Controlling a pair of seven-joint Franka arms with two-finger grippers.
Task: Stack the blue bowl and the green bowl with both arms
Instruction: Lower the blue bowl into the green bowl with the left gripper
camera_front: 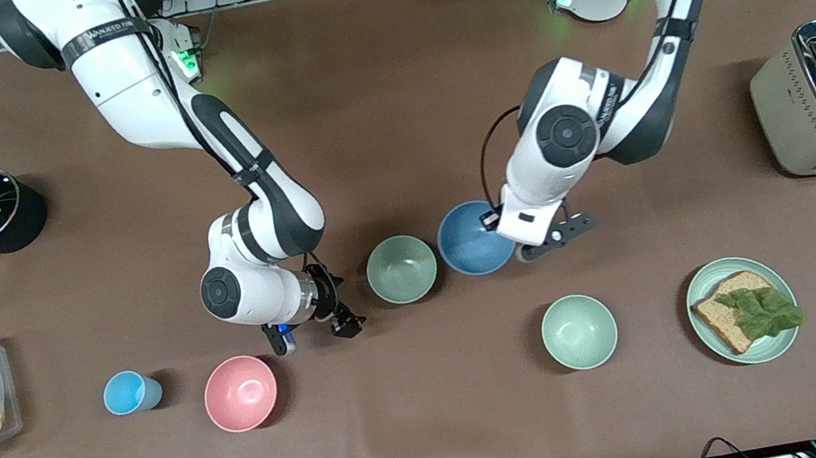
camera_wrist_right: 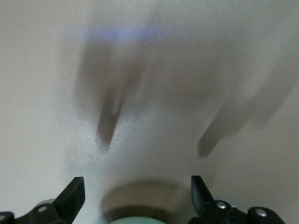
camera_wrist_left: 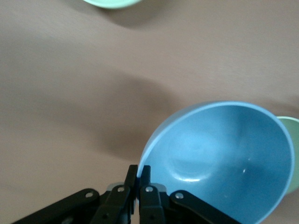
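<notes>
now blue bowl (camera_wrist_left: 219,158) in left claw (camera_wrist_left: 138,179)

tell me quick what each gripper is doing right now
Left gripper: shut on the rim of the blue bowl, beside the green bowl.
Right gripper: open, holding nothing, low over bare table near the pink bowl.

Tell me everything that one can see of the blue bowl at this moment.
The blue bowl is round, glossy and sky-blue, seemingly plastic, with a smooth, empty inside. It is tilted, apparently lifted off the table, because the left gripper is shut on its rim and holds it. It is beside the green bowl, which is of the same size, toward the left arm's end of the table from it. In the left wrist view the green rim shows just past the blue one; whether they touch I cannot tell.
</notes>
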